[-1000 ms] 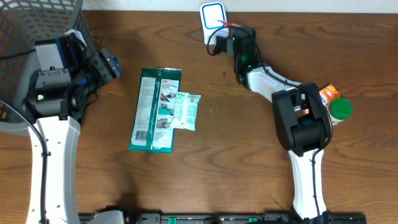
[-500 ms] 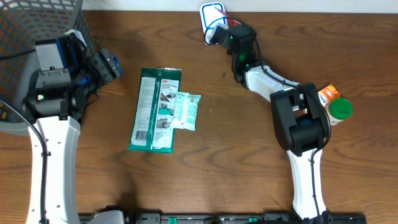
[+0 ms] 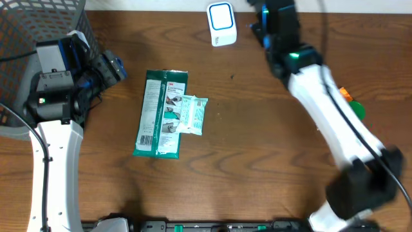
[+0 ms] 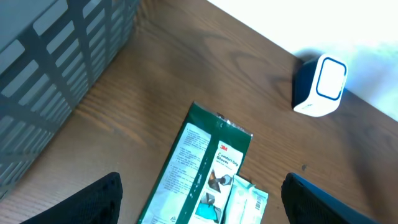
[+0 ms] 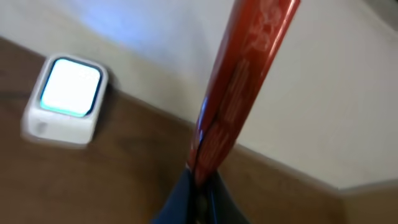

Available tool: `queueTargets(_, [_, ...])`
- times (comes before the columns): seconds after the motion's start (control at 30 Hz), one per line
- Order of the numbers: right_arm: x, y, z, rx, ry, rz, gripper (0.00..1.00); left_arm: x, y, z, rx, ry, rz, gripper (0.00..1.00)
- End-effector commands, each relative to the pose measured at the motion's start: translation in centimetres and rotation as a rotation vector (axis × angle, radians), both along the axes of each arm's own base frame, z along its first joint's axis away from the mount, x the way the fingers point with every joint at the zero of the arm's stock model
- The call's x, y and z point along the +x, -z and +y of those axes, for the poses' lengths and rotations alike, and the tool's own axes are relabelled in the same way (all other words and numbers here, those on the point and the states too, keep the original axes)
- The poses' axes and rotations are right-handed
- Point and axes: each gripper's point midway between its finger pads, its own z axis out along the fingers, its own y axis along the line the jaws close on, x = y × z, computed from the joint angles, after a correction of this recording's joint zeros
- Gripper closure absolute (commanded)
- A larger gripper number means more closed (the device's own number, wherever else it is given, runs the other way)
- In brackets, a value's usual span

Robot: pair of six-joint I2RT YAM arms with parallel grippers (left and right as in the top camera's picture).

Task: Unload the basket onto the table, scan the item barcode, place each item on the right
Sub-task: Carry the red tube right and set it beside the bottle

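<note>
1. Where the brown wood table [image 3: 257, 161] comes closest to the arm bases, both white arms rise from its near edge, one at each side.
2. Left arm stands along the L side. The left gripper [image 3: 113, 67] has its jaws spread wide w/ nothing btwn them. In the left wrist view its dark fingertips [image 4: 93, 199] sit at the bottom corners.
3. Just right of that gripper a green packet [image 3: 158, 113] lies flat, long side running near-to-far. A small white packet [image 3: 191, 115] overlaps its right edge.
4. On the R side, mid-table, an orange-and-green thing [image 3: 351, 106] is mostly hidden by the right arm; can't tell what it is.
5. A plastic basket [image 3: 38, 19] fills the far L corner, behind the left arm.
6. Right arm reaches to the far edge, blurred in the overhead view. The right gripper [image 5: 198, 190] is clamped tight on the red packet [image 5: 242, 81], which is thin, seen edge-on and sticks up past the fingers. Its print is too smeared to read.
7. A white scanner [image 3: 221, 24] w/ a blue-rimmed window stands at the far edge, near centre. The red packet is held off the table to the scanner's right, apart from it. In the right wrist view the window glows pale at lower left of the packet.
</note>
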Motion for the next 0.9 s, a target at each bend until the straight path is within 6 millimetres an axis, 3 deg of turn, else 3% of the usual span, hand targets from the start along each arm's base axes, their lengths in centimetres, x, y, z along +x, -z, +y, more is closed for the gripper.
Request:
queueTargets(0.0, [-3.7, 0.6, -2.6, 0.296, 0.226, 0.09, 0.99, -0.1, 0.0, 0.2, 0.005, -0.001, 0.001, 0.18])
queueTargets(0.17, [-10.0, 5.7, -6.2, 0.394, 0.508, 0.349, 0.99, -0.1, 0.0, 0.2, 0.005, -0.001, 0.001, 0.17])
queueTargets(0.33, [-14.2, 10.6, -8.4, 0.365, 0.671, 0.511, 0.98, -0.1, 0.0, 0.2, 0.005, -0.001, 0.001, 0.17])
queueTargets(0.63, [-16.9, 19.4, -11.4, 0.355, 0.791, 0.58, 0.99, -0.1, 0.0, 0.2, 0.005, -0.001, 0.001, 0.18])
queueTargets(0.87, [-16.0, 24.0, -12.7, 0.465, 0.737, 0.54, 0.99, -0.1, 0.0, 0.2, 0.005, -0.001, 0.001, 0.17])
